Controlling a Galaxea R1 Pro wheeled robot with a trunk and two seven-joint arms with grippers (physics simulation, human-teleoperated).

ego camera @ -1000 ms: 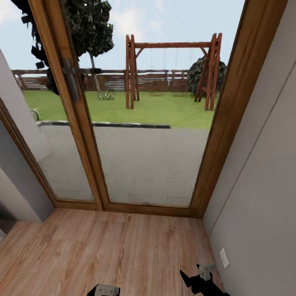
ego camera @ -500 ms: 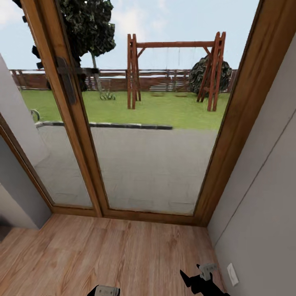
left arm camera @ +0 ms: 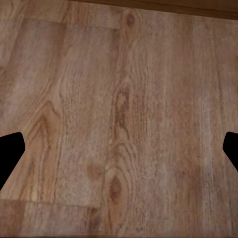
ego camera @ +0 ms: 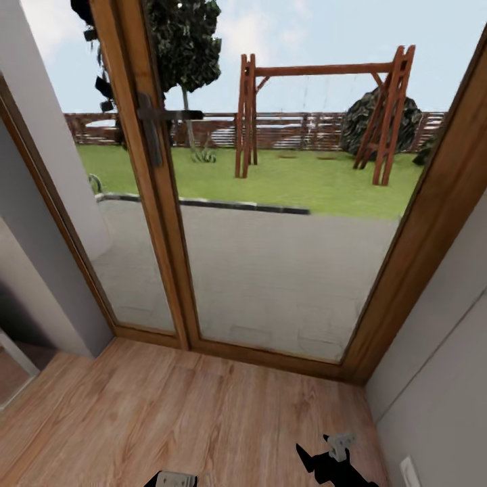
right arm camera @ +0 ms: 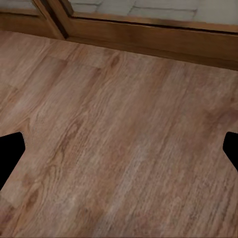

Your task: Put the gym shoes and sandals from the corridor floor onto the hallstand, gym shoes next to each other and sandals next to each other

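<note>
The gym shoes, the sandals and the hallstand are out of view. The corridor floor [ego camera: 203, 412] of light brown wood planks lies bare in front of me. Low in the head view are the tips of my left arm [ego camera: 174, 479] and right arm [ego camera: 331, 460]. The left gripper [left arm camera: 119, 158] hangs open over bare planks, its black fingertips [left arm camera: 9, 153] far apart with nothing between them. The right gripper [right arm camera: 119, 153] is open too, over floor close to the door's sill, fingertips [right arm camera: 9, 153] wide apart.
A glazed door in a wooden frame [ego camera: 162, 223] with a dark handle [ego camera: 152, 125] closes the corridor ahead; a garden lies beyond. A grey wall [ego camera: 439, 352] with a white socket [ego camera: 410, 471] runs close on the right. Another grey wall [ego camera: 40, 270] and a low opening [ego camera: 10, 372] are on the left.
The whole picture has slid right, so the camera has turned left: more of the left wall and an opening now show. Both arms keep their place in the picture.
</note>
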